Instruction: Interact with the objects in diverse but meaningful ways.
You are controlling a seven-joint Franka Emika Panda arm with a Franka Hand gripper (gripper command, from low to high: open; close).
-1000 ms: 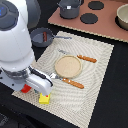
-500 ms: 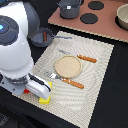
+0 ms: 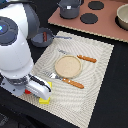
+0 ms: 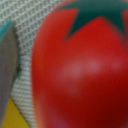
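tomato: in your wrist view the round red tomato with a green star top (image 4: 80,70) fills the frame, lying on the woven beige mat (image 4: 35,20).
gripper: part open; one grey finger (image 4: 7,65) shows beside the tomato.
block: yellow rectangular block (image 3: 45,99) at the mat's near edge under the arm.

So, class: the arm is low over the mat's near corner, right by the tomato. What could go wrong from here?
1. The tomato is round and may roll off the mat's edge if nudged.
2. The gripper hides most of the tomato in the exterior view, so alignment is hard to check.
3. The yellow block alongside could be knocked.
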